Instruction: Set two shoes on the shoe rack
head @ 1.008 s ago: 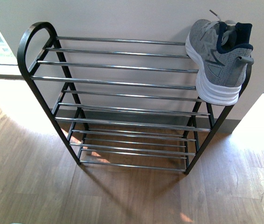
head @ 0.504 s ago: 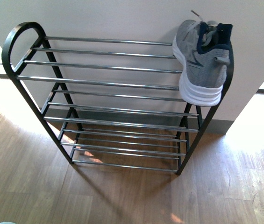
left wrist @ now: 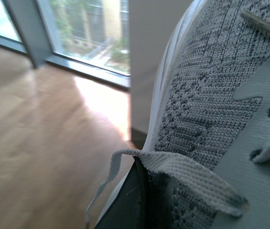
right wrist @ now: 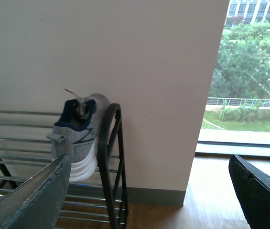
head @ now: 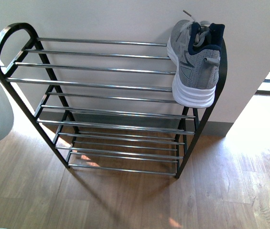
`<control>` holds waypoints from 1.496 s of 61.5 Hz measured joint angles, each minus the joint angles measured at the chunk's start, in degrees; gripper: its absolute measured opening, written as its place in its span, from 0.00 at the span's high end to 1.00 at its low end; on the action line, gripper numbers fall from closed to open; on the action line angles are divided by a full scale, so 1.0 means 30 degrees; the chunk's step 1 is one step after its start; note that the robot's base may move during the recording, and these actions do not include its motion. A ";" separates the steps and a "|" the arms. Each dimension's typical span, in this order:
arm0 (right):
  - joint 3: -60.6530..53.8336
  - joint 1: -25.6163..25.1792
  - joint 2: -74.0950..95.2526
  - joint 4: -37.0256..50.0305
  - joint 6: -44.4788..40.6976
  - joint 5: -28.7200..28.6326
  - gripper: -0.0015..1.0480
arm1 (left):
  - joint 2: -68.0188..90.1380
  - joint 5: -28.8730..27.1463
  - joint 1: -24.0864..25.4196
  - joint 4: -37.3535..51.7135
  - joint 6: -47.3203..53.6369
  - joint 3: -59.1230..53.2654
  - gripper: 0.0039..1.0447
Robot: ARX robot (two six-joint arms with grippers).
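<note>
The left gripper [left wrist: 142, 191] pinches one grey shoe [left wrist: 206, 119] (a lace drapes over its finger); the right gripper [right wrist: 149, 160] gapes empty. The other shoe [head: 194, 62] leans tilted on the shoe rack's [head: 13, 25] top tier, right end.

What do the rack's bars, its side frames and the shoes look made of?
Shelf bars: thin metal rods, probably chrome-plated, judging by mirror-bright reflections. Side frames: likely metal, coated black, with a slight sheen. Shoe on the rack: grey textile upper, thick white ribbed sole, probably foam or rubber. Shoe at the left wrist: knit weave plainly visible.
</note>
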 joint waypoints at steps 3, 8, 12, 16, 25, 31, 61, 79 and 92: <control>0.0000 0.0000 0.0000 0.0000 0.0000 0.0007 0.09 | 0.1122 0.0430 -0.0007 -0.0452 -0.1457 0.0882 0.95; 0.0000 0.0000 0.0000 0.0000 0.0000 0.0007 0.09 | 0.3424 0.0816 -0.0328 -0.2244 -0.3650 0.2943 0.95; 0.0000 0.0000 0.0000 0.0000 0.0000 0.0007 0.09 | 0.4947 0.0801 -0.0852 -0.3286 -0.4248 0.4189 0.95; 0.0000 0.0000 0.0000 0.0000 0.0000 0.0000 0.09 | 0.6703 0.1056 -0.1610 -0.4204 -0.4619 0.5727 0.95; 0.0000 0.0000 0.0000 0.0000 0.0000 0.0007 0.09 | 1.0127 0.2499 -0.3490 -0.5901 -0.4248 0.9814 0.95; 0.0000 0.0000 0.0000 0.0000 0.0000 0.0007 0.09 | 1.1635 0.2943 -0.4430 -0.6681 -0.3949 1.1963 0.95; 0.0000 0.0000 0.0000 0.0000 0.0000 0.0000 0.09 | 1.8710 0.4379 -0.4998 -1.0367 -0.3796 2.1136 0.95; 0.0000 0.0000 0.0000 0.0000 0.0000 0.0000 0.09 | 2.0961 0.4750 -0.5362 -1.3223 -0.3308 2.5908 0.95; 0.0000 0.0000 0.0000 0.0000 0.0000 0.0007 0.09 | 2.1879 0.4991 -0.5238 -1.4426 -0.3985 2.7511 0.95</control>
